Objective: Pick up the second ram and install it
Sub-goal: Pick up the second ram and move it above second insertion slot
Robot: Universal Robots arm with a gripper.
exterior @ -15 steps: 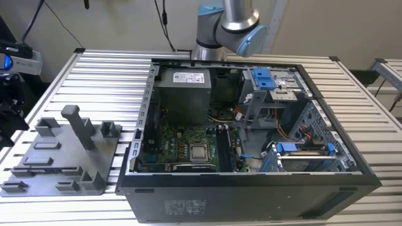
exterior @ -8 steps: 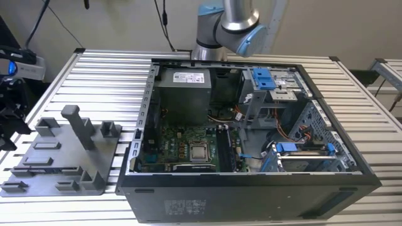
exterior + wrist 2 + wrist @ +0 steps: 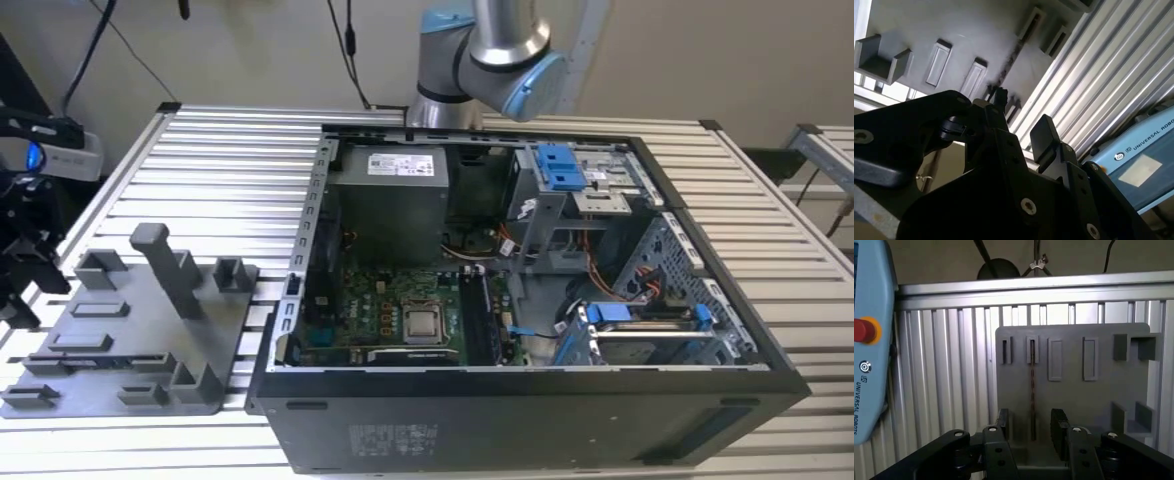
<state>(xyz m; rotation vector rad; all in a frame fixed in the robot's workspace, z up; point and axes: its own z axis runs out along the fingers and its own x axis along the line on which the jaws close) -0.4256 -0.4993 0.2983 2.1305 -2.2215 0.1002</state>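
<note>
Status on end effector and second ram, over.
End effector open, above second ram. Ram on edge in gray holder slot, ungripped. Nothing in the way.

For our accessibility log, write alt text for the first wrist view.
An open black two-fingered gripper hovers above a thin dark memory board. The board stands on edge in a slot of a flat grey plastic holder, which lies on a ribbed aluminium table.

You are in a robotics lab: a slatted aluminium surface point(image 3: 227, 150) carries an open desktop computer case point(image 3: 534, 420) and a grey parts fixture point(image 3: 134, 345); a robot arm point(image 3: 487, 45) stands behind.
</note>
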